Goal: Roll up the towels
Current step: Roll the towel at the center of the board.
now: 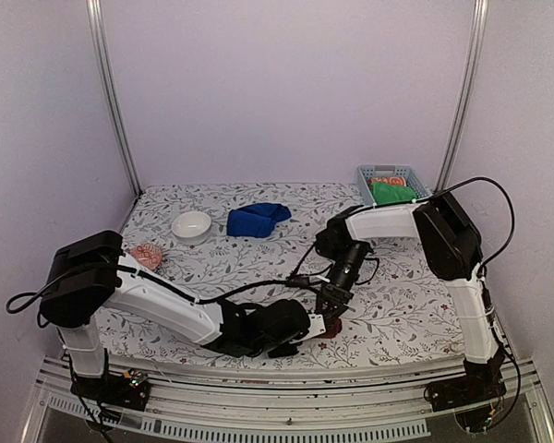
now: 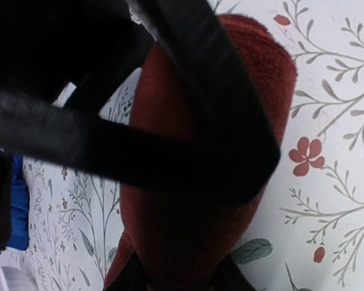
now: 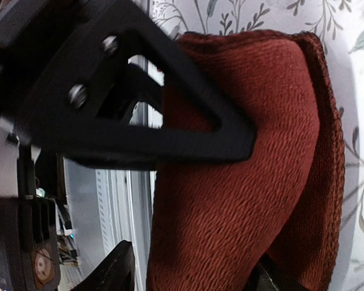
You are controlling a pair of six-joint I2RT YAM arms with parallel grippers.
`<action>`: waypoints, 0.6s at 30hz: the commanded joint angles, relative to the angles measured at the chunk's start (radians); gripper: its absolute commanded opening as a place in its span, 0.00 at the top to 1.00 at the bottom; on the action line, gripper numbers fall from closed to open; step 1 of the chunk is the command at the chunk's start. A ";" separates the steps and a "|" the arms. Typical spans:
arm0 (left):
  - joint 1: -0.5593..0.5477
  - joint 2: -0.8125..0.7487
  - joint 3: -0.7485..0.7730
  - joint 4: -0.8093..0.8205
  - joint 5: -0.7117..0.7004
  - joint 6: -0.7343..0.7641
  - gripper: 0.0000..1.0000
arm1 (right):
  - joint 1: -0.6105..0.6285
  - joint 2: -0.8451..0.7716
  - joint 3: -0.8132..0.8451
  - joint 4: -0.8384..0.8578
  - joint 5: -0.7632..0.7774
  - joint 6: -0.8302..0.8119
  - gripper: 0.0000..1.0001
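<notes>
The dark brick-red towel (image 2: 188, 109) lies rolled on the flowered tablecloth near the front edge, and in the top view only a sliver of it (image 1: 331, 324) shows under both grippers. My left gripper (image 2: 182, 276) is shut on its near end, with a finger pressed against each side. My right gripper (image 3: 188, 276) straddles the same roll (image 3: 249, 182) with its jaws open; one finger (image 3: 112, 273) stands clear of the cloth. The royal blue towel (image 1: 257, 220) sits bunched at the back middle of the table, away from both grippers.
A white bowl (image 1: 191, 225) stands left of the blue towel. A pink object (image 1: 148, 256) lies near the left arm's elbow. A pale blue basket (image 1: 365, 175) at the back right holds a green cloth (image 1: 391, 193) and an orange one. The table's front rail runs just in front of the roll.
</notes>
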 commanded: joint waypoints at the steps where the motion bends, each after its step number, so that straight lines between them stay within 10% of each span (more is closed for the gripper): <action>1: 0.061 0.071 0.008 -0.132 0.211 -0.069 0.77 | -0.091 -0.172 -0.100 -0.002 0.051 -0.151 0.40; 18: 0.277 0.188 0.351 -0.471 0.792 -0.281 0.93 | -0.217 -1.011 -0.699 0.725 0.302 0.010 0.44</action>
